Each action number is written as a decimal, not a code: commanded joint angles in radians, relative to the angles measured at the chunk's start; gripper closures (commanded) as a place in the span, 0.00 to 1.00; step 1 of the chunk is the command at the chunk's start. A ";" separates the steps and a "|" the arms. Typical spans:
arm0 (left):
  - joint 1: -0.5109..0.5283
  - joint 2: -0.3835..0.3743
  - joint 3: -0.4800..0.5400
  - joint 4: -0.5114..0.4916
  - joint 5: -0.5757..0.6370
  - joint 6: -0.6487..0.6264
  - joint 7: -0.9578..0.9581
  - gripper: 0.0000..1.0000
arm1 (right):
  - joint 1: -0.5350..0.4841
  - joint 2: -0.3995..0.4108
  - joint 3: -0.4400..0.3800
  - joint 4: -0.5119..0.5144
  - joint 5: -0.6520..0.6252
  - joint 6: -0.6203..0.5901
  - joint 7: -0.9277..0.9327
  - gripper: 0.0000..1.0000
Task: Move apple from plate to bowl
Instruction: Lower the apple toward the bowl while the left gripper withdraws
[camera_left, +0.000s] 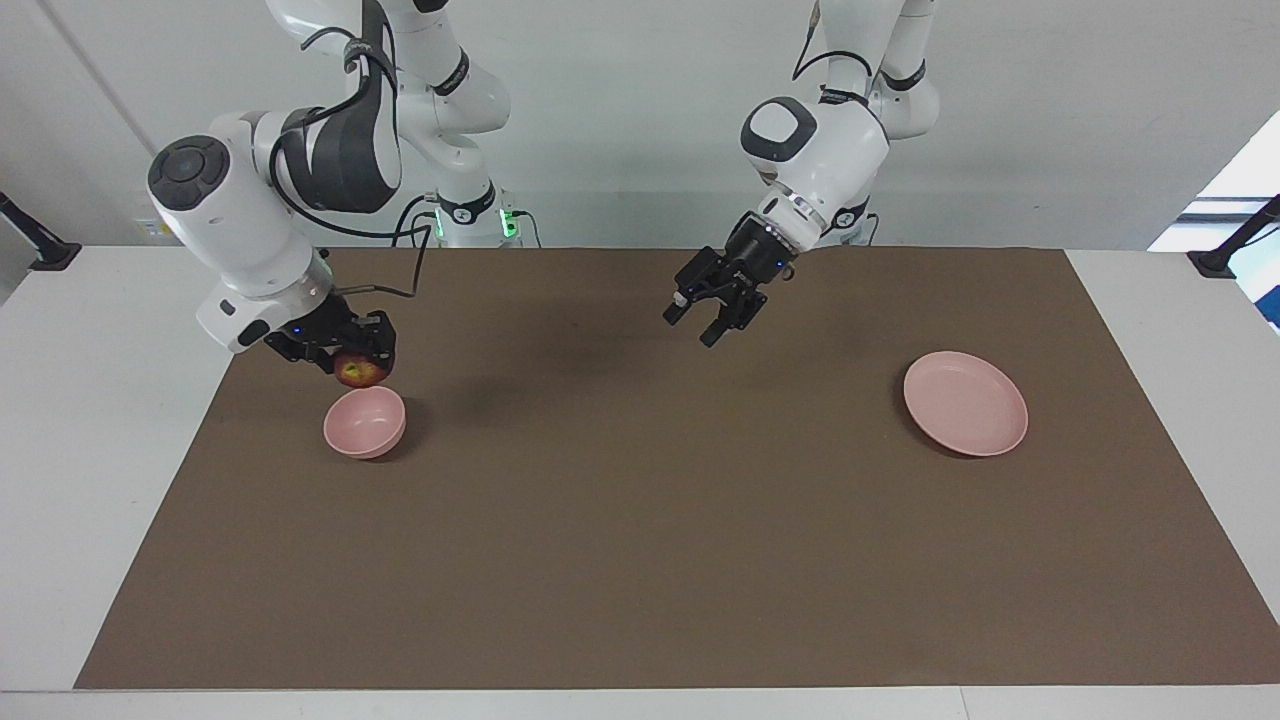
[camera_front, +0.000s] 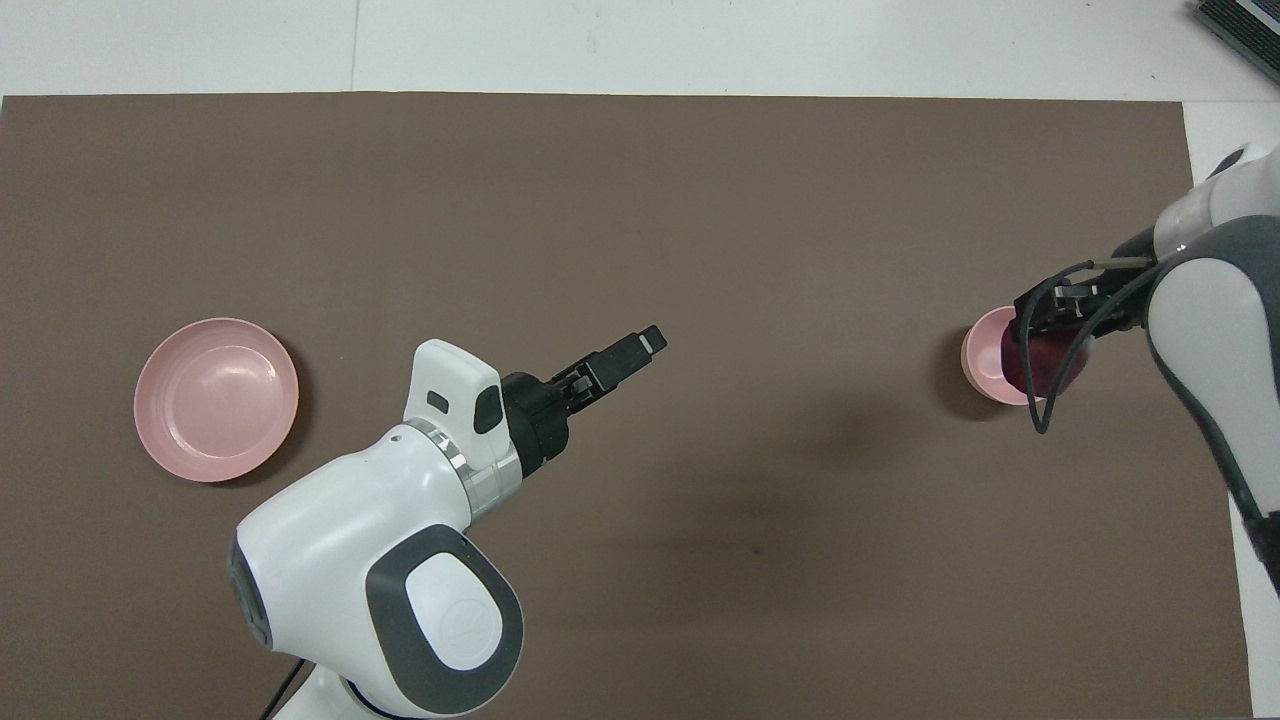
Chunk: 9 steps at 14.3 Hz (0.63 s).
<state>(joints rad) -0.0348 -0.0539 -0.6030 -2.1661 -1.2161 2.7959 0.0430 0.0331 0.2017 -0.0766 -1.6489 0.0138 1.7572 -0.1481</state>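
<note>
One bowl (camera_left: 365, 422) sits toward the right arm's end of the bench; the right hand (camera_left: 352, 352) grips the one apple (camera_left: 361, 371) just over it. The left hand (camera_left: 712, 318) hangs open above the mat (camera_left: 640, 520). One plate (camera_left: 965, 403) lies bare.

apple (camera_left: 360, 372): dark red w/ a yellowish patch on the side shown in facing view; overhead it reads as plain deep red. bowl (camera_left: 365, 422): pale pink in & out, no pattern. plate (camera_left: 966, 403): same pale pink, plain, w/ a soft sheen across its flat. mat (camera_left: 640, 520): uniform dull brown, unpatterned, covering most of the table (camera_left: 100, 400), which is white at both ends & along the edges. right gripper (camera_left: 345, 345): black, on a silver wrist ring; arm shell white w/ dark grey panels & black cable. left gripper (camera_left: 712, 312): black; arm white w/ a dark grey cap. wall (camera_left: 620, 120): off-white. small green light at the right arm's base.
</note>
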 joint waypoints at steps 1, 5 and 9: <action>-0.008 -0.034 0.060 -0.029 0.067 -0.081 0.006 0.00 | -0.009 0.016 0.005 -0.017 -0.040 0.051 -0.073 1.00; -0.005 -0.032 0.158 -0.035 0.220 -0.180 0.006 0.00 | -0.027 0.042 0.006 -0.069 -0.049 0.145 -0.088 1.00; -0.004 -0.027 0.299 -0.023 0.494 -0.370 0.006 0.00 | -0.053 0.044 0.006 -0.115 -0.049 0.174 -0.140 1.00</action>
<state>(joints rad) -0.0338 -0.0546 -0.3658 -2.1733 -0.8393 2.5140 0.0443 0.0089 0.2570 -0.0791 -1.7262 -0.0194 1.9007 -0.2357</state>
